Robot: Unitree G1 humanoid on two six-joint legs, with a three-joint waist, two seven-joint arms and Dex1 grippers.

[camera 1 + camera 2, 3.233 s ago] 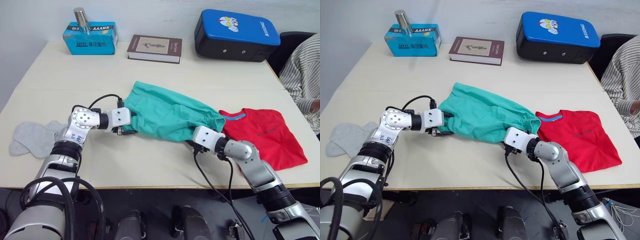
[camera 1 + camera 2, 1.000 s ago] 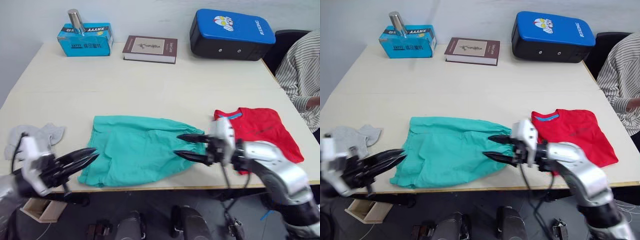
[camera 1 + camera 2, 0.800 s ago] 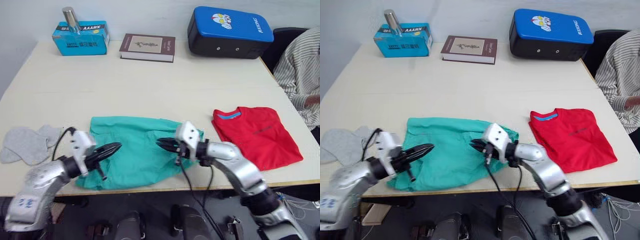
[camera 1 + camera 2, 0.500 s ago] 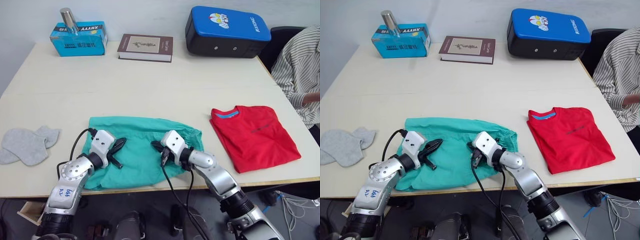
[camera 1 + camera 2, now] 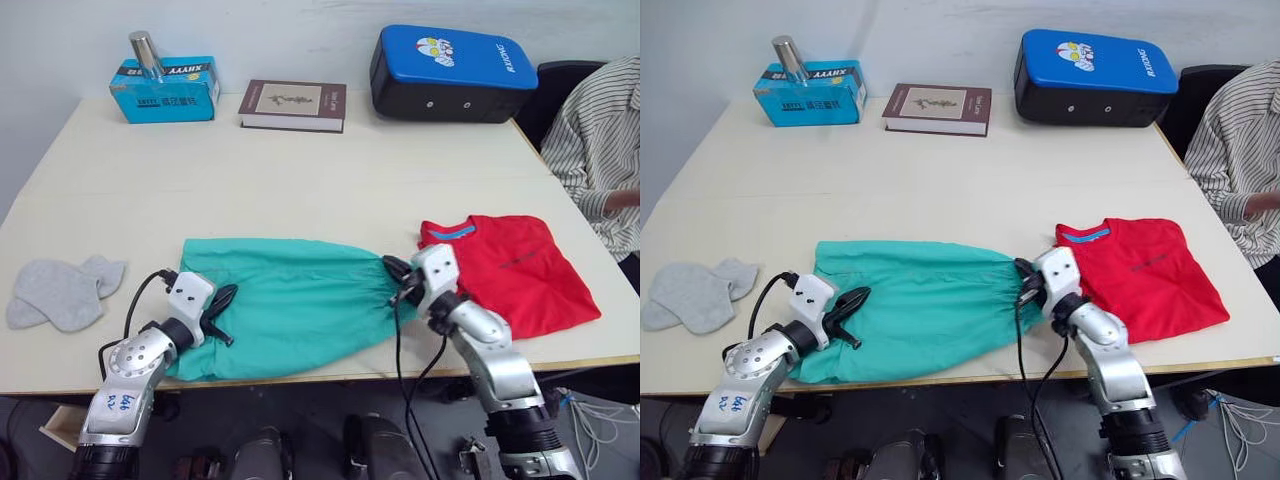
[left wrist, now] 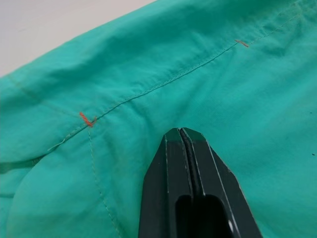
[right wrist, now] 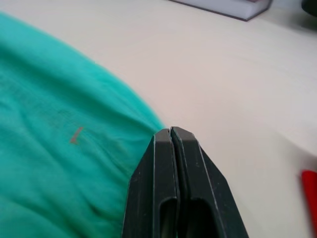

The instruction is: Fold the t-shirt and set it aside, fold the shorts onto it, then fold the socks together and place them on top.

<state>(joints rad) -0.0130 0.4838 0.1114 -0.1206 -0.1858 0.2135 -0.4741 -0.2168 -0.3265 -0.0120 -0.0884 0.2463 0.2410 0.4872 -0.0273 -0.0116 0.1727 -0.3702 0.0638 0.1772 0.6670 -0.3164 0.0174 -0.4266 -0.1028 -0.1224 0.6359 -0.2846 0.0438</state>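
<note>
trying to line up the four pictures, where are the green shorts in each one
Left eye view: the shorts lie at lower centre, between the two pincers.
Right eye view: the shorts lie at lower centre, left of the red t-shirt.
Left wrist view: green cloth lies under the shut left pincer.
Right wrist view: green cloth lies beside the shut right pincer.
Shared landmark: the cream table.
</note>
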